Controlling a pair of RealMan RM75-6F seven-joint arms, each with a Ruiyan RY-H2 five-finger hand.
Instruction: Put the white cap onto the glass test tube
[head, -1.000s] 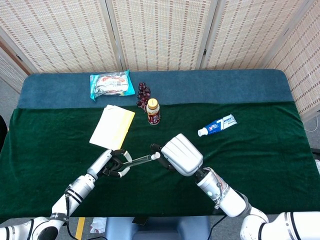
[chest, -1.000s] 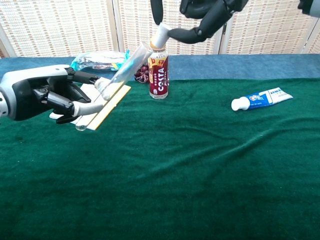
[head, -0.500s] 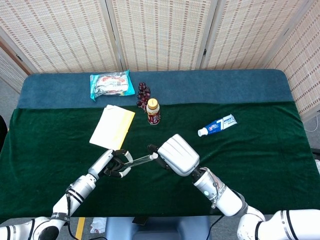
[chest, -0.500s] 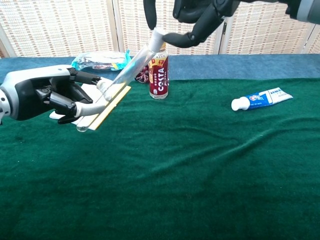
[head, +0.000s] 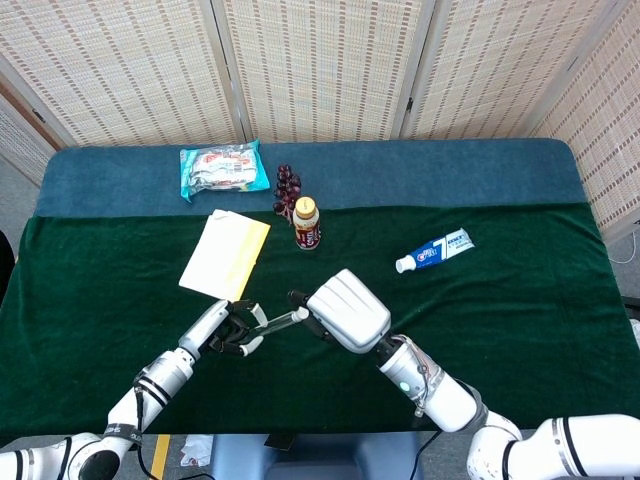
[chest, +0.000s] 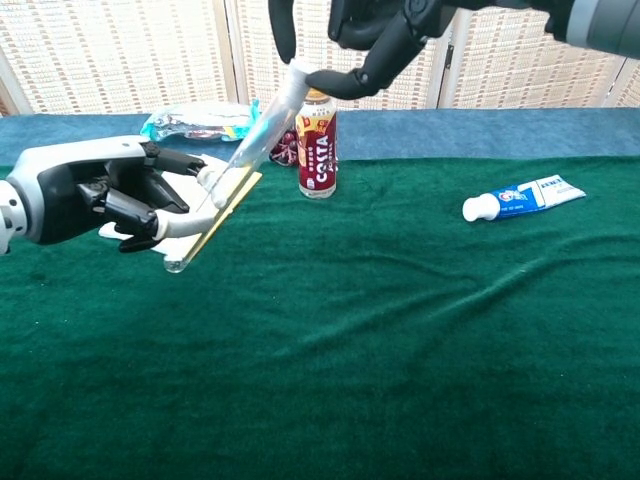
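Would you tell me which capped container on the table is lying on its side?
The toothpaste tube, right of centre on the green cloth, lies flat with its white cap pointing left; the Costa bottle stands upright.

Right robot hand (chest: 375, 40) holds the white cap.

You have a dark green cloth (chest: 400, 330), blue-and-white tube (chest: 523, 197), red-labelled bottle (chest: 317, 146), pale yellow pad (head: 225, 253), teal packet (head: 219, 167), and dark purple grapes (head: 286, 186).

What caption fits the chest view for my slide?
Left hand holds the tilted glass test tube while the right hand brings the white cap to its mouth.
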